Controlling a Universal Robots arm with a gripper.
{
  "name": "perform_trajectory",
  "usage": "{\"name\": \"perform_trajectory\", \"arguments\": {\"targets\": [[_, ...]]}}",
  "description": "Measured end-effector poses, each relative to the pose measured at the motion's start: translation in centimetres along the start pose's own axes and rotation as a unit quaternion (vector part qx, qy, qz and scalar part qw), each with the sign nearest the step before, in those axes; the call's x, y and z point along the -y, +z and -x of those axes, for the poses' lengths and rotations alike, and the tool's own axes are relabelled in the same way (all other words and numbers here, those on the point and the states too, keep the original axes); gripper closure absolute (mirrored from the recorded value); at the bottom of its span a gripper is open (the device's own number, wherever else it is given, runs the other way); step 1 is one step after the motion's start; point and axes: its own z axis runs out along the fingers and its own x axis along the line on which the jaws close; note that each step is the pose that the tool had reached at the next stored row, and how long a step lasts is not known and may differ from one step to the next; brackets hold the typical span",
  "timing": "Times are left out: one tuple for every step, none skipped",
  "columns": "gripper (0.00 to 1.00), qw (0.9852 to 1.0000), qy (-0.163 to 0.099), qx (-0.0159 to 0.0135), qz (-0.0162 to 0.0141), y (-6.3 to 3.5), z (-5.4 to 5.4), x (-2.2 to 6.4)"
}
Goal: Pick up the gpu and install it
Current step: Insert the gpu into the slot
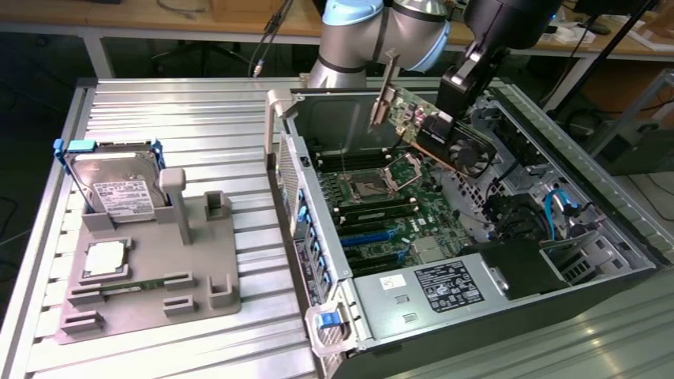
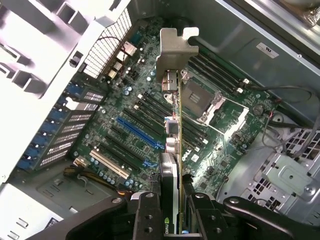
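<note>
The gpu (image 1: pixel 427 130) hangs tilted above the open computer case (image 1: pixel 589 170), its silver bracket (image 1: pixel 383 91) pointing up and toward the exterior view's left. My gripper (image 1: pixel 460 88) is shut on the card's fan end. In the wrist view the gpu (image 2: pixel 176 130) appears edge-on as a narrow strip with the bracket (image 2: pixel 176 50) at its far end, and my gripper (image 2: pixel 176 212) clamps it between two black fingers (image 2: pixel 148 212). Below the card lies the green motherboard (image 2: pixel 220 120) with a blue slot (image 2: pixel 137 132); the card is clear of it.
On the exterior view's left a grey fixture (image 1: pixel 200 253) holds a hard drive (image 1: pixel 114 185) in a blue frame, a processor (image 1: pixel 106 257) and a slim memory stick (image 1: pixel 132 286). The case's walls, power supply (image 1: pixel 447 288) and cables (image 1: pixel 558 209) ring the motherboard.
</note>
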Motion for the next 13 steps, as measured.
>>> {"name": "perform_trajectory", "arguments": {"targets": [[0.73,1.0,-0.003,0.0,0.0,0.0,0.0,0.0],[0.73,1.0,-0.005,-0.0001,0.0,0.0,0.0,0.0],[0.73,1.0,-0.008,-0.0002,-0.0001,0.0,0.0,0.0],[0.73,0.9999,-0.011,-0.0002,-0.0001,0.0,0.0,0.0],[0.73,0.9999,-0.014,-0.0003,-0.0001,0.0,0.0,0.0],[0.73,0.9999,-0.017,-0.0004,-0.0001,0.0,0.0,0.0],[0.73,0.9998,-0.019,-0.0004,-0.0001,0.0,0.0,0.0],[0.73,0.9998,-0.022,-0.0005,-0.0001,0.0,0.0,0.0],[0.73,0.9997,-0.024,-0.0005,-0.0002,0.0,0.0,0.0],[0.73,0.9996,-0.027,-0.0006,-0.0002,0.0,0.0,0.0],[0.73,0.9996,-0.029,-0.0007,-0.0002,0.0,0.0,0.0],[0.73,0.9995,-0.032,-0.0007,-0.0002,0.0,0.0,0.0],[0.73,0.9994,-0.034,-0.0007,-0.0002,0.0,0.0,0.0]]}}
